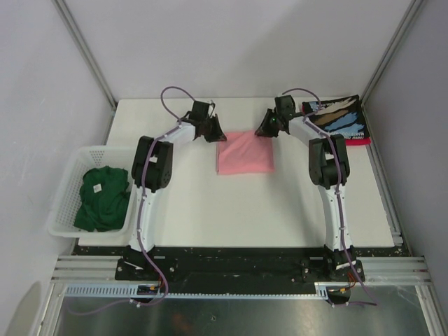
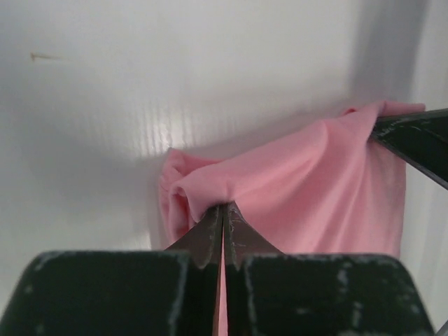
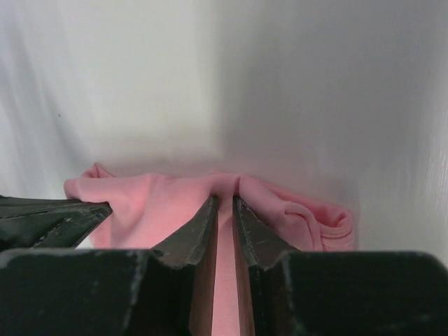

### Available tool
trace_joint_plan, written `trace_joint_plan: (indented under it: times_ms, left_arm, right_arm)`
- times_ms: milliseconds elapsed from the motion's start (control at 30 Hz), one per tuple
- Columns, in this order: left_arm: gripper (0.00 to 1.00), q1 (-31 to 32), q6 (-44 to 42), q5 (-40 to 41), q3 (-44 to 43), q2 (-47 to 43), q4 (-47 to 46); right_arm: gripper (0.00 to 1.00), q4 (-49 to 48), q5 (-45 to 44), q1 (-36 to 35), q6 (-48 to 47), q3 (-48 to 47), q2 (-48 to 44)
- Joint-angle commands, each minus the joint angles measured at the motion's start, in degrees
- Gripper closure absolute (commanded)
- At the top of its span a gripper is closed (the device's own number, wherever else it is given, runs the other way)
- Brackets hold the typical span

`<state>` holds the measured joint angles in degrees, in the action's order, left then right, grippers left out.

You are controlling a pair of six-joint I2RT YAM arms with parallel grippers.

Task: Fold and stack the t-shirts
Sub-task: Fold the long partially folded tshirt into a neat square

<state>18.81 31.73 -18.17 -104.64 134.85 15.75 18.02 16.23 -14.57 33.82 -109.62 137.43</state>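
Note:
The light pink t-shirt (image 1: 245, 152) lies folded into a rectangle at the far middle of the table. My left gripper (image 1: 218, 134) is shut on its far left corner, with the cloth (image 2: 315, 189) bunched at the closed tips (image 2: 224, 205). At the far right corner, my right gripper (image 1: 262, 129) is slightly open around a fold of the same shirt (image 3: 154, 206), which runs between its tips (image 3: 224, 199). The dark green t-shirt (image 1: 103, 199) lies crumpled in the basket. The black printed t-shirt (image 1: 339, 119) lies folded at the back right, on top of a red one (image 1: 360, 141).
A white slatted basket (image 1: 66, 189) hangs off the table's left edge. Grey walls close in behind and to both sides. Each wrist view catches the other gripper's fingers at its edge (image 2: 416, 136) (image 3: 49, 220).

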Motion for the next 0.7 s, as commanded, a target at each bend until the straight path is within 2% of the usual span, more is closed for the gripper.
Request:
trace_joint_plan:
  times_ms: [0,300,500,667]
  left_arm:
    - [0.97,-1.59,3.3,2.85,-5.03,2.38,-0.29]
    - [0.89,-2.89,4.24,8.07,-5.06,-0.2,0.33]
    - [0.81,-4.21,4.49,6.91,-7.29,-0.06,1.08]
    - [0.74,-4.36,2.37,6.0,-5.37,-3.31,1.61]
  right_arm:
    - [0.79,1.92,1.18,1.35,-0.67,-6.68,2.96]
    - [0.68,2.51,0.76,2.33,-2.16,-5.19,0.04]
    - [0.66,4.98,-0.73,2.88,-4.07,-4.66,-4.1]
    - [0.64,7.55,0.13,2.39,-5.61,-3.99,-8.22]
